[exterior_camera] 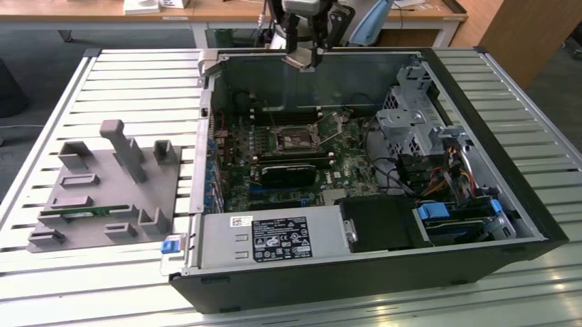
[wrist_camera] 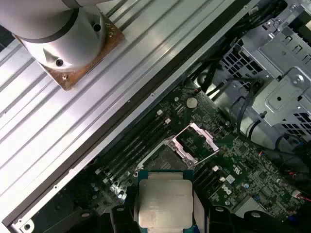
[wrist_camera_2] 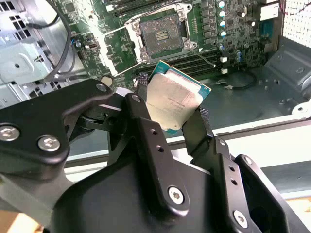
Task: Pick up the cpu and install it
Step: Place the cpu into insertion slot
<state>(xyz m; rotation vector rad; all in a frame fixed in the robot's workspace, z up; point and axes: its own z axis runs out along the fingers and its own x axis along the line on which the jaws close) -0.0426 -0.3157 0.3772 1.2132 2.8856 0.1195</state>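
Observation:
My gripper (exterior_camera: 303,54) hangs over the far wall of the open computer case (exterior_camera: 509,204), shut on the cpu (exterior_camera: 300,61). In both wrist views the square silver chip with a thin blue-green rim, the cpu (wrist_camera_2: 176,99) (wrist_camera: 165,204), is pinched at two opposite edges by the black fingers (wrist_camera_2: 146,121). My gripper (wrist_camera_2: 170,110) (wrist_camera: 165,216) holds it in the air, well above the motherboard. The open cpu socket (exterior_camera: 296,141) (wrist_camera_2: 160,35) (wrist_camera: 193,143) lies below, with its metal frame lifted and nothing in it.
A grey fixture plate (exterior_camera: 100,191) with a green memory stick (exterior_camera: 86,212) lies at the exterior view's left. Inside the case are a black ribbed block (exterior_camera: 291,172), a drive cage (exterior_camera: 409,122), cables (exterior_camera: 409,180) and a power supply (exterior_camera: 272,238). The arm's base (wrist_camera: 63,34) stands on the slatted table.

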